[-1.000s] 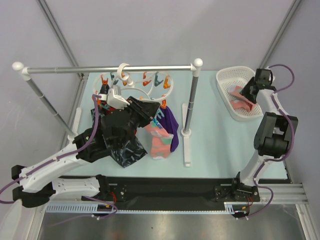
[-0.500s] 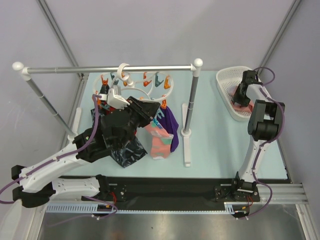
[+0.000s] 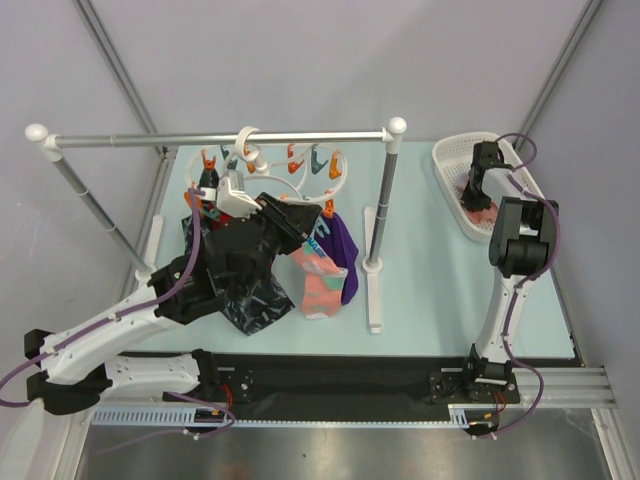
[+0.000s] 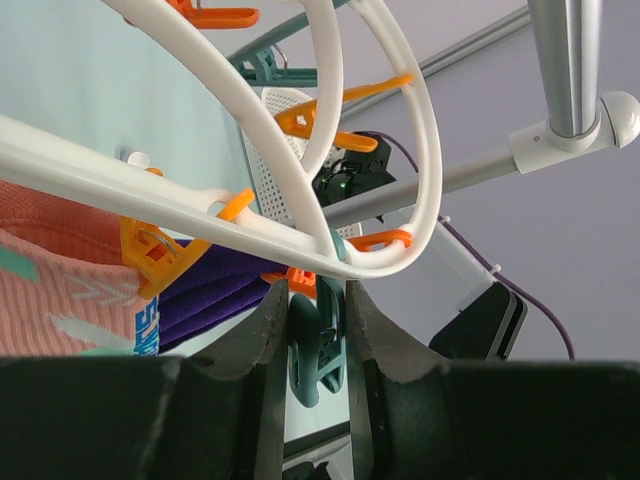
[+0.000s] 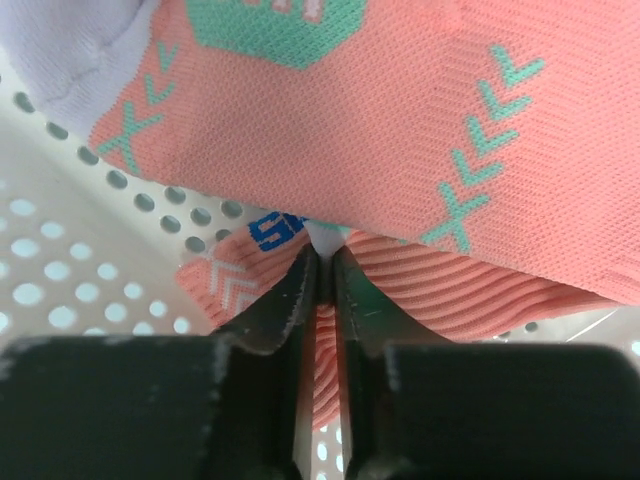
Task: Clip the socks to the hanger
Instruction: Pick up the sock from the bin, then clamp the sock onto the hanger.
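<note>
Left gripper [image 4: 317, 295] has its jaws clamped on a teal clip [image 4: 316, 350] dangling off the hanger [image 4: 100, 168]. My guess is it's squeezing the clip so it gapes for a sock. One salmon sock [image 3: 322, 285] hangs there already, beside the purple cloth [image 3: 343, 240]. Over right, the right gripper [image 5: 325, 262] is down in the white basket [image 5: 60, 250] on the bench [image 3: 430, 280]. Its jaws are pinched together on a fold of a loose pink sock [image 5: 420, 130], probably to carry it over.
</note>
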Motion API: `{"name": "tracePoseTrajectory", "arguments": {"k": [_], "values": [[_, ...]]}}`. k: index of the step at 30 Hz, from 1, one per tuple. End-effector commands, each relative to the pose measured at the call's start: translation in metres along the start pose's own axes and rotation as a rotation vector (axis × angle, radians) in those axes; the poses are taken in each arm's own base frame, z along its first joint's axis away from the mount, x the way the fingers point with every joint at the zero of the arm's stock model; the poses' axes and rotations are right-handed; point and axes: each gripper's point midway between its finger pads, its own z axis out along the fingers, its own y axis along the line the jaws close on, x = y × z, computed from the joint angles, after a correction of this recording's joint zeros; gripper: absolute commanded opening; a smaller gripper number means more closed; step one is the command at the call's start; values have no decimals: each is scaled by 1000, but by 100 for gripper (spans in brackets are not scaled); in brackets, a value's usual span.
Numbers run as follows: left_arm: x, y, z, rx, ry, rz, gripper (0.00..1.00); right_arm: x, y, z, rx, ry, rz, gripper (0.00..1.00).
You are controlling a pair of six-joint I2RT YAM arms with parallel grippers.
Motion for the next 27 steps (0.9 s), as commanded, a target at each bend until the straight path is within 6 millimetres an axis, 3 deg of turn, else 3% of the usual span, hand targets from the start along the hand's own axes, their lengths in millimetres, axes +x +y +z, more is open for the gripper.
{"name": "tracePoseTrajectory", "arguments": {"k": [1, 3, 7, 8, 10, 12, 13, 14, 15, 20, 21, 23, 24, 27], "values": [[-3, -5, 0, 5, 2, -9, 0, -4, -10, -1, 41, -16, 22, 10], [-1, -5, 1, 4, 4, -7, 0, -16, -12, -14, 30, -46, 44, 6], [-1, -5, 1, 3, 5, -8, 0, -52, -15, -67, -35, -158, 129, 1], [0, -4, 1, 1, 6, -6, 0, -64, -20, -97, -58, -211, 166, 0], [-1, -4, 1, 1, 4, -13, 0, -72, -16, -127, -127, -247, 193, 0], [3, -2, 3, -4, 7, -11, 0, -76, -17, -170, -174, -307, 218, 0], [3, -1, 4, -6, 8, -12, 0, -72, -15, -196, -204, -335, 223, 0], [4, 0, 4, -6, 8, -12, 0, -64, -15, -189, -197, -312, 219, 0], [5, 0, 4, -7, 9, -11, 0, -66, -17, -221, -233, -367, 239, 0], [6, 4, 5, -15, 7, -6, 0, -34, -6, -293, -381, -419, 232, 0], [4, 3, 4, -12, 4, -8, 0, -23, -6, -315, -431, -434, 225, 0], [5, 5, 3, -17, 5, -4, 0, -9, -10, -334, -463, -438, 234, 0], [4, 6, 3, -17, 5, -4, 0, 4, -6, -355, -541, -442, 223, 0], [2, 6, 1, -11, -3, -16, 0, 34, 6, -384, -696, -390, 212, 0]]}}
